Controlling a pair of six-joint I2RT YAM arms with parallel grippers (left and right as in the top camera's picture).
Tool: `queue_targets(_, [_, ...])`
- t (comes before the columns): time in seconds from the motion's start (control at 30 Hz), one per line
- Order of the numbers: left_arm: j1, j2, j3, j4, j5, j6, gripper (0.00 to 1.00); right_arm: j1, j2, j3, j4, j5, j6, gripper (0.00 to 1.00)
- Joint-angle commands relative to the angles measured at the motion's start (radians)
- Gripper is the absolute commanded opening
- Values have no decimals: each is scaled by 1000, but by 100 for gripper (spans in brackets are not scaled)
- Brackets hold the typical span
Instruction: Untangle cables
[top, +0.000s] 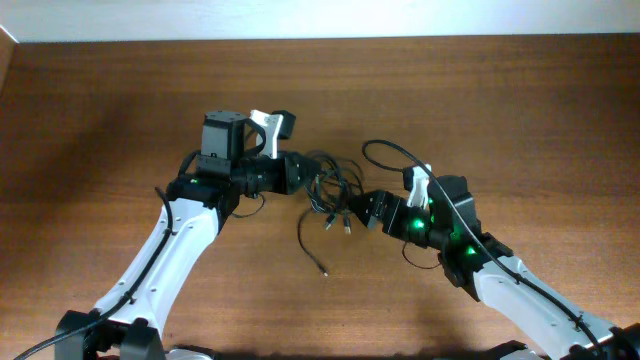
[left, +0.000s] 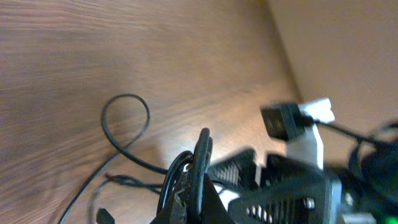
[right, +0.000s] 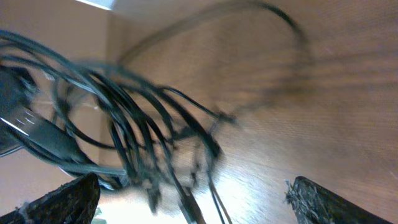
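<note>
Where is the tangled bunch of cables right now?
From overhead, the cables are in the middle, between the left end effector and the right end effector, one loose end trailing toward the robot.

No readable text, label, brand, number or sign appears in any view.

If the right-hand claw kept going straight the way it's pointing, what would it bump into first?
Most likely the tangle of thin black cables, which sits directly ahead of the open right gripper. Beyond it is the left gripper, though depth is hard to judge.
</note>
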Motion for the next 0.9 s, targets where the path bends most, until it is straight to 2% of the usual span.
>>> queue_targets(0.0, [0, -8, 17, 6, 129, 74, 0, -5, -8, 39, 102, -85, -93, 99])
queue_targets(0.03, [0, -8, 17, 3, 129, 74, 0, -5, -8, 64, 99, -105, -92, 99])
queue_targets(0.1, [0, -8, 17, 3, 129, 74, 0, -5, -8, 103, 99, -151, -92, 83])
queue_targets(0.13, [0, -8, 17, 2, 129, 74, 0, -5, -8, 102, 86, -140, -93, 82])
queue_targets(0.3, [0, -8, 17, 3, 129, 74, 0, -5, -8, 102, -100, -83, -173, 82])
queue_targets(0.33, [0, -8, 17, 3, 130, 74, 0, -5, -8, 102, -143, -83, -259, 82])
queue_targets(0.4, [2, -8, 17, 2, 147, 74, 0, -5, -8, 102, -191, -79, -470, 90])
queue_targets(0.43, [12, -8, 17, 2, 163, 74, 0, -5, -8, 103, -188, -79, -489, 95])
queue_targets(0.53, [64, -8, 17, -35, 171, 74, 0, -5, -8, 103, -80, -135, -489, 95])
queue_targets(0.57, [69, -8, 17, -42, 172, 74, 0, -5, -8, 103, -51, -152, -489, 92])
queue_targets(0.6, [68, -8, 17, -47, 171, 62, 0, -5, -8, 103, -32, -151, -489, 81])
queue_targets(0.63, [65, -8, 17, -46, 171, 40, 0, -5, -8, 103, -28, -151, -488, 75])
queue_targets(0.7, [64, -8, 17, -46, 174, 4, 0, -4, -8, 103, -32, -151, -488, 74])
queue_targets(0.77, [64, -8, 17, -43, 239, 2, 0, -4, -8, 103, -32, -138, -489, 79])
queue_targets(0.87, [64, -8, 17, -27, 248, -66, 0, 13, -8, 102, -32, -136, -489, 75])
